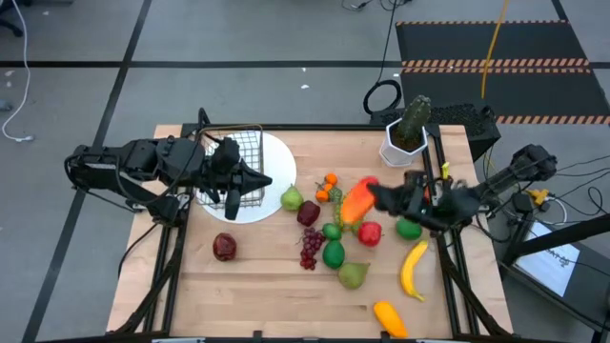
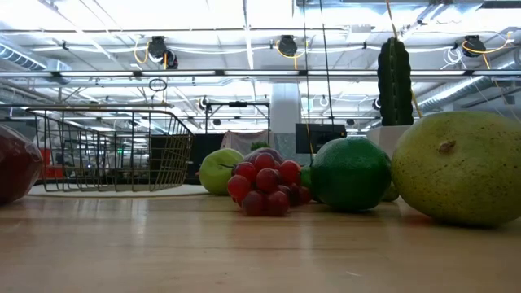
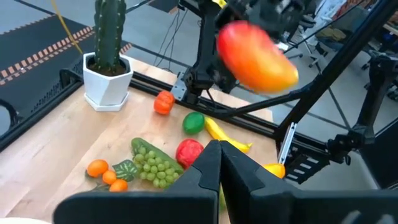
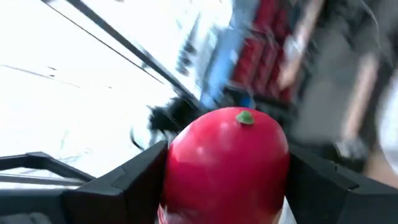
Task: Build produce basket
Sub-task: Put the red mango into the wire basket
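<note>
The wire basket stands on a round white plate at the far left and also shows in the low view. My left gripper hovers shut over the plate beside the basket, its fingers empty. My right gripper grips a red-orange fruit, held above the pile of produce. That pile has a green pear, red grapes, limes, a red apple and a banana, all lying on the table. My right gripper pinches the red-orange fruit's two opposite sides between its two fingers, the green stem spot facing the wrist. The fingers come from the table's right, about level. The fruit is lifted clear above the table.
A white pot with a green cactus stands at the far right. A dark red apple lies alone near the left, a yellow-orange piece at the near edge. Bare wood stretches along the near left.
</note>
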Controlling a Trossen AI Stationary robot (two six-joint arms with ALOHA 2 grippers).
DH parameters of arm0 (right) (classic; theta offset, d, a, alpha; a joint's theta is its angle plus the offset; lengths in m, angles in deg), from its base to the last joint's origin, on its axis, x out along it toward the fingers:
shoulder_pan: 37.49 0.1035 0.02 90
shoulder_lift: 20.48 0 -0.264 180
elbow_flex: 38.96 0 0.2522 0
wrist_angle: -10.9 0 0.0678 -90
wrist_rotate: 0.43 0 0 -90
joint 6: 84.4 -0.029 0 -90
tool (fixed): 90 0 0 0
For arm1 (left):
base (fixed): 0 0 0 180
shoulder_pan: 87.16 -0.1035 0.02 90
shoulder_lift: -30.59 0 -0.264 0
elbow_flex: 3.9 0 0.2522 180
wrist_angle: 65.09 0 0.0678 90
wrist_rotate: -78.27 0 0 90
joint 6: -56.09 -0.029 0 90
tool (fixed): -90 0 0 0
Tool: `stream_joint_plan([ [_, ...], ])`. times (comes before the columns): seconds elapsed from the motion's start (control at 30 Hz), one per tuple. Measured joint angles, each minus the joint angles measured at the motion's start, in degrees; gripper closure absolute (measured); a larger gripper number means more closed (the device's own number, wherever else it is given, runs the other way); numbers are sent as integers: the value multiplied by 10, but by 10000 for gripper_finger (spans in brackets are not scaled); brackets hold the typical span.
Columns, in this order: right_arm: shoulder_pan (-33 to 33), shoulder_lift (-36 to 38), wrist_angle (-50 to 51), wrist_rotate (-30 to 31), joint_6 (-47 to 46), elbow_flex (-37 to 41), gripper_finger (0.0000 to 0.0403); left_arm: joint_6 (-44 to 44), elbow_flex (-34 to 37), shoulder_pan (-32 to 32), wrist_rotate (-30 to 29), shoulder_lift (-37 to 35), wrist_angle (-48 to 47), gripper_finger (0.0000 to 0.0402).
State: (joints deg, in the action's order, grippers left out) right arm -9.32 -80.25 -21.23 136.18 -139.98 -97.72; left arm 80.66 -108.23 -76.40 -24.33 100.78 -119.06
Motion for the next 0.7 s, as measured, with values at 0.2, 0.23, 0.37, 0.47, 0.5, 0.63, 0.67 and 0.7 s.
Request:
stream_joint_plan([
  [0.2,-57,4,14,-47,157,-72,135,17,0,0,-12,-1,11,396],
  [0.23,-67,4,41,-63,170,-90,135,20,0,0,-21,0,13,396],
  [0.37,-109,4,200,-137,178,-178,135,30,0,-5,-48,0,18,396],
  [0.47,-144,4,329,-203,179,-248,135,40,0,-14,-56,0,34,396],
  [0.5,-156,4,363,-224,184,-268,135,42,0,-17,-55,0,45,396],
  [0.63,-195,5,442,-310,243,-322,135,42,0,-30,-55,0,101,396],
  [0.67,-202,7,450,-327,259,-329,135,41,0,-32,-56,0,113,396],
  [0.7,-208,8,454,-342,276,-333,135,39,0,-35,-55,0,121,396],
])
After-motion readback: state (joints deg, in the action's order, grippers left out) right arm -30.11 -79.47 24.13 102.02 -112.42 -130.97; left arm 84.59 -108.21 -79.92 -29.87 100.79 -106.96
